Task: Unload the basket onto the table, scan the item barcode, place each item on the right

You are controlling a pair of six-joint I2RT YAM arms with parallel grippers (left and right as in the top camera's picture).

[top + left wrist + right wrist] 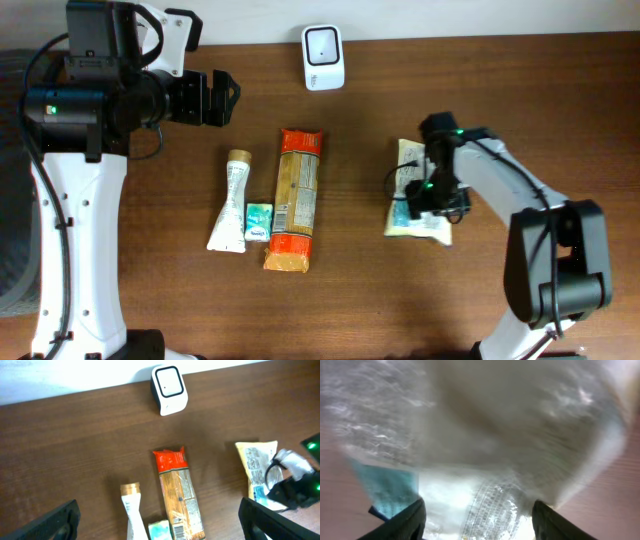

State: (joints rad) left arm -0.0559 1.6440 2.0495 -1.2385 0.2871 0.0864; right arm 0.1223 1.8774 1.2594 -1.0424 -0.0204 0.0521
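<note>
The item under my right gripper [428,205] is a pale yellow bag [408,158] with a printed label, lying flat at the right of the table. In the right wrist view the bag [485,435] fills the frame, blurred and very close. The gripper [479,510] stands open, one finger at each side of the bag's lower part. The white scanner [323,57] stands at the table's back edge, also in the left wrist view [169,389]. My left gripper [215,97] hovers open and empty high over the back left [160,520]. The bag [256,460] also shows at that view's right.
An orange pasta packet [295,200] lies in the middle of the brown table. To its left are a small green pack [259,220] and a white tube with a tan cap [232,205]. Bare wood separates the packet from the bag.
</note>
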